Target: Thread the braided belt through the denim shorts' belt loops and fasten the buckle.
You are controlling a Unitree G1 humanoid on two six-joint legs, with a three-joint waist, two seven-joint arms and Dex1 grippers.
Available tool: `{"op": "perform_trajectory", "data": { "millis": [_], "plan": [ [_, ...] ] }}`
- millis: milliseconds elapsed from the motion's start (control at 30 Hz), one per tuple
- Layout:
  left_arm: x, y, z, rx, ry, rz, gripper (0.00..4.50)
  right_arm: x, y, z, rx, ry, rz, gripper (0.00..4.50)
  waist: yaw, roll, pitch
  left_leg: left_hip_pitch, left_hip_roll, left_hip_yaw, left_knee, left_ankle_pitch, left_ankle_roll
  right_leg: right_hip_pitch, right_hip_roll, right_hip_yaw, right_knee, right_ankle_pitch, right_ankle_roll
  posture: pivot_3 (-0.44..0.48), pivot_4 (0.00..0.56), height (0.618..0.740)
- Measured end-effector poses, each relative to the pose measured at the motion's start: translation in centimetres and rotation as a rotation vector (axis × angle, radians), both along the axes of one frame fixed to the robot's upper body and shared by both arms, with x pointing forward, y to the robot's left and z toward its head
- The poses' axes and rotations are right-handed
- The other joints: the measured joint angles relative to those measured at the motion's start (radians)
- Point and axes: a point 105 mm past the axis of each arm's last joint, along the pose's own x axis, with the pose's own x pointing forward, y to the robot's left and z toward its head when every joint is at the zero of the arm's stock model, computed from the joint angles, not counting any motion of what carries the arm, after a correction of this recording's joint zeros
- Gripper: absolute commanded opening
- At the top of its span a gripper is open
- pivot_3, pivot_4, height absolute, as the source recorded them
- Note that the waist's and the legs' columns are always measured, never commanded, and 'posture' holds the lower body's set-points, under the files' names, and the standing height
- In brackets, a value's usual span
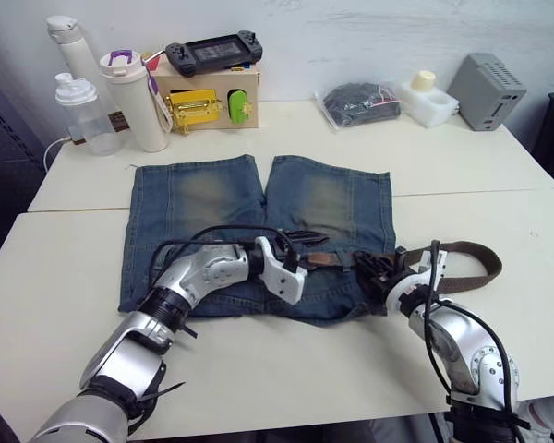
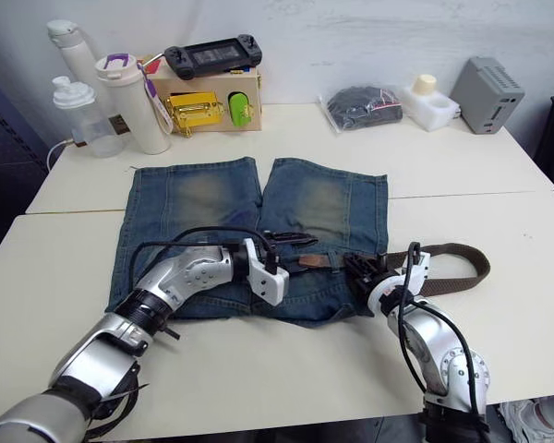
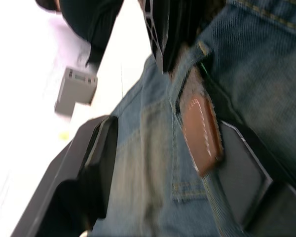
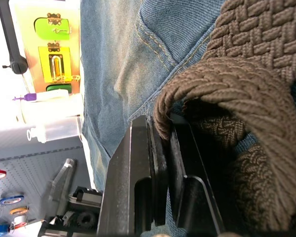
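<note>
Currently right gripper (image 2: 362, 269) clamps braided belt (image 2: 462, 262); left gripper (image 2: 291, 251) spread open around belt tip on denim shorts (image 2: 203, 208).

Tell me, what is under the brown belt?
The denim shorts lie under part of the braided belt, and its far loop rests on the white table. The right gripper pinches it, hiding what lies beneath there.

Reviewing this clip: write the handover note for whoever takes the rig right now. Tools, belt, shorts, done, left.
Left tool: open, fingers straddling the belt's brown leather tip at the denim shorts' waistband.
Right tool: shut on the braided belt near the waistband's right side; the rest of the belt loops out over the table.
Done: belt partly along the waistband.
Left: finish the loops, fasten the buckle, which I can't make out.
</note>
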Motion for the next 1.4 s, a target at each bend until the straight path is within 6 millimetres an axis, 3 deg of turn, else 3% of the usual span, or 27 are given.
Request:
{"op": "perform_trajectory", "data": {
  "millis": [133, 400, 567, 733, 933, 1100, 1200, 1300, 1400],
  "plan": [
    [-0.1, 0.0, 0.8, -0.006, -0.016, -0.002, 0.04, 0.0, 0.1, 0.0, 0.002, -0.003, 0.005, 0.0, 0.0, 0.003, -0.002, 0.001, 0.0, 0.0, 0.0, 0.0, 0.0, 0.0, 0.0, 0.0, 0.0, 0.0, 0.0, 0.0, 0.15, 0.646],
    [0.2, -0.3, 0.8, 0.005, 0.012, 0.013, 0.04, 0.2, -0.2, 0.1, -0.022, -0.013, 0.011, 0.0, 0.003, 0.005, -0.003, 0.001, -0.001, 0.0, 0.0, 0.0, 0.0, 0.001, 0.0, -0.001, 0.0, 0.0, 0.0, 0.0, 0.15, 0.646],
    [0.2, -1.0, 0.6, 0.035, 0.049, 0.011, 0.0, 0.5, -0.7, 0.7, -0.051, -0.045, 0.012, 1.94, 0.003, 0.005, -0.003, 0.001, -0.002, 0.0, 0.0, 0.0, 0.0, 0.001, 0.0, 0.0, -0.001, 0.0, 0.0, 0.0, 0.15, 0.646],
    [0.1, -1.4, 0.6, 0.084, 0.12, 0.03, 0.0, 0.5, -2.2, 2.2, -0.145, -0.106, 0.027, 4.39, 0.005, 0.005, -0.003, 0.0, -0.002, 0.0, 0.001, 0.0, 0.0, 0.001, -0.001, 0.0, -0.001, 0.0, 0.0, 0.0, 0.15, 0.646],
    [0.3, -1.6, 0.7, 0.122, 0.203, 0.069, 0.0, -2.2, -3.8, 5.9, -0.583, -0.326, 0.245, 4.46, 0.007, 0.006, -0.002, -0.001, 0.001, -0.001, 0.0, 0.0, 0.001, 0.004, -0.002, -0.001, -0.008, 0.0, 0.0, 0.0, 0.15, 0.646],
    [0.6, -2.5, 1.5, 0.12, 0.21, 0.064, 0.0, -5.5, -2.4, 6.9, -0.96, -0.609, 0.507, 4.46, 0.027, 0.004, -0.001, -0.002, 0.001, 0.001, 0.0, 0.0, 0.001, 0.006, -0.002, -0.002, -0.015, 0.0, 0.0, 0.0, 0.15, 0.646],
    [0.7, -3.0, 1.4, 0.111, 0.225, 0.062, 0.0, -6.9, -1.7, 5.5, -1.193, -0.748, 0.659, 4.46, 0.037, 0.003, 0.0, -0.001, 0.001, 0.001, 0.001, 0.001, 0.003, 0.011, -0.002, -0.004, -0.022, 0.0, 0.0, 0.0, 0.15, 0.646],
    [0.8, -3.2, 1.2, 0.105, 0.239, 0.06, 0.0, -7.6, -1.9, 2.2, -1.461, -0.828, 0.818, 4.46, 0.044, 0.002, 0.0, -0.001, 0.0, 0.003, 0.001, 0.002, 0.004, 0.013, -0.002, -0.005, -0.026, 0.0, 0.001, 0.0, 0.15, 0.646],
    [0.9, -3.3, 1.1, 0.103, 0.247, 0.057, 0.0, -7.6, -2.3, 0.7, -1.609, -0.903, 0.87, 4.46, 0.053, 0.001, 0.001, -0.001, -0.001, 0.005, 0.002, 0.002, 0.004, 0.013, -0.004, -0.004, -0.025, 0.0, 0.001, 0.0, 0.15, 0.646]
  ]
}}
